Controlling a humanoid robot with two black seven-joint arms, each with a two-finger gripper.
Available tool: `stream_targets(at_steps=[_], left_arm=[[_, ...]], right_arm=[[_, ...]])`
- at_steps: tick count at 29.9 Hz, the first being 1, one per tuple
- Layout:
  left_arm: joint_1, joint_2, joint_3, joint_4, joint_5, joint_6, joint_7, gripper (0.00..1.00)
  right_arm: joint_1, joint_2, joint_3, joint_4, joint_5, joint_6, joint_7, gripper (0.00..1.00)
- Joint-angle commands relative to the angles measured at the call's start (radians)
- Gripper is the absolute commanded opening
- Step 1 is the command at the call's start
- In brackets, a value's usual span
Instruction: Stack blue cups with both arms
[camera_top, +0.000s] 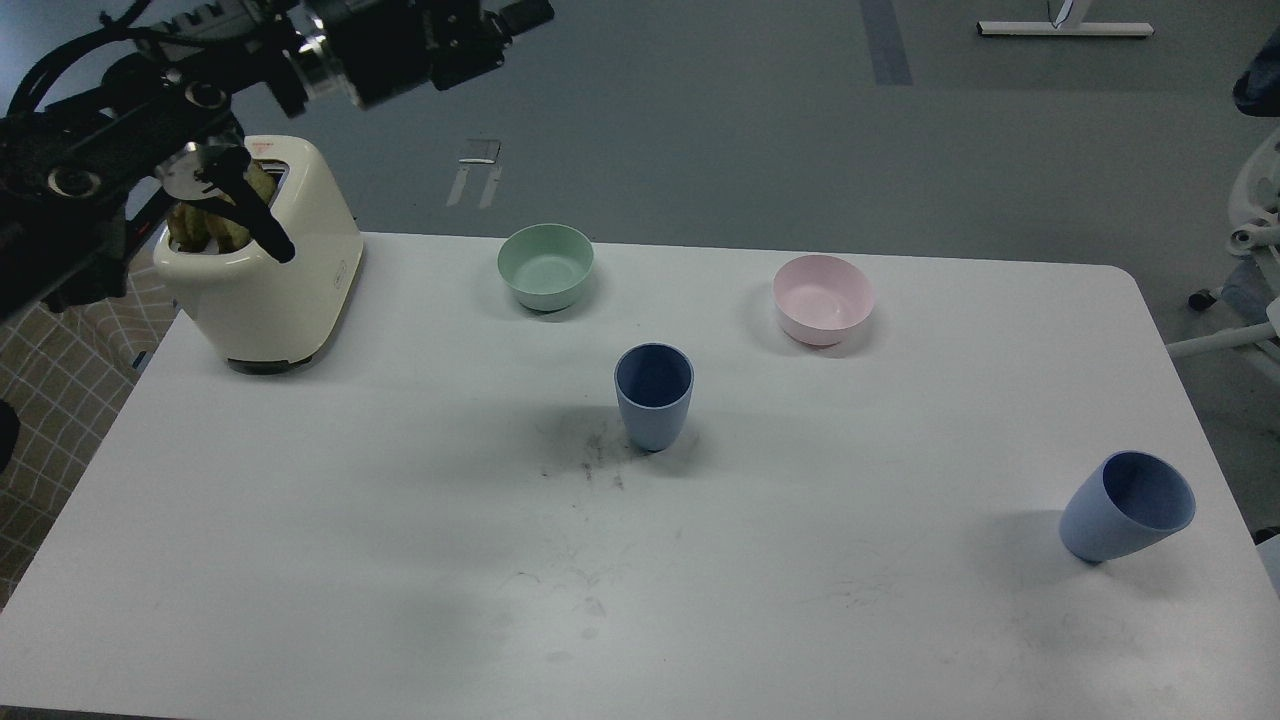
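One blue cup (653, 397) stands upright and free in the middle of the white table (300, 520). The second blue cup (1127, 507) stands near the table's right edge, leaning to the right in this view. My left arm is raised at the top left, above the toaster and far from both cups. Its left gripper (505, 20) is at the frame's top edge, dark and partly cut off, so its fingers cannot be told apart. Nothing shows in it. My right arm is out of view.
A cream toaster (262, 270) with bread in it stands at the back left. A pale green bowl (546, 266) and a pink bowl (823, 299) stand at the back. Dark scuff marks lie left of the middle cup. A checked cloth hangs off the left edge.
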Motion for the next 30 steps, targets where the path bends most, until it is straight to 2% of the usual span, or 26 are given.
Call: stream_targets(at_steps=[1, 3, 6, 9, 12, 13, 14, 17, 22, 30], left_arm=[[0.090, 0.040, -0.168, 0.000, -0.128, 0.000, 0.000, 0.96], [0.170, 0.046, -0.319, 0.000, -0.171, 0.000, 0.000, 0.96], [0.276, 0.046, -0.470, 0.002, -0.177, 0.000, 0.000, 0.96], [0.325, 0.046, -0.522, 0.000, -0.176, 0.000, 0.000, 0.96], [0.360, 0.046, -0.533, 0.020, -0.176, 0.000, 0.000, 0.97], [0.360, 0.046, -0.533, 0.047, -0.176, 0.000, 0.000, 0.97], [0.360, 0.046, -0.533, 0.060, -0.176, 0.000, 0.000, 0.97], [0.360, 0.042, -0.532, 0.104, -0.176, 0.000, 0.000, 0.98], [0.360, 0.031, -0.536, 0.132, -0.177, 0.000, 0.000, 0.98], [0.368, 0.013, -0.524, 0.132, -0.176, 0.000, 0.000, 0.98]], right_arm=[[0.001, -0.047, -0.003, 0.064, -0.131, 0.000, 0.001, 1.00], [0.001, -0.052, -0.003, 0.121, -0.272, 0.000, 0.001, 1.00], [-0.012, -0.050, -0.005, 0.202, -0.462, 0.000, 0.001, 1.00], [-0.032, -0.055, -0.008, 0.280, -0.576, 0.000, 0.001, 1.00], [-0.105, -0.130, -0.011, 0.412, -0.775, 0.000, 0.021, 1.00], [-0.140, -0.171, -0.012, 0.454, -0.835, 0.000, 0.062, 1.00], [-0.157, -0.193, -0.014, 0.471, -0.861, 0.000, 0.083, 1.00], [-0.252, -0.288, -0.054, 0.560, -1.007, 0.000, 0.123, 1.00], [-0.318, -0.376, -0.182, 0.594, -1.203, 0.000, 0.125, 1.00], [-0.325, -0.374, -0.411, 0.594, -1.348, 0.000, 0.125, 1.00]])
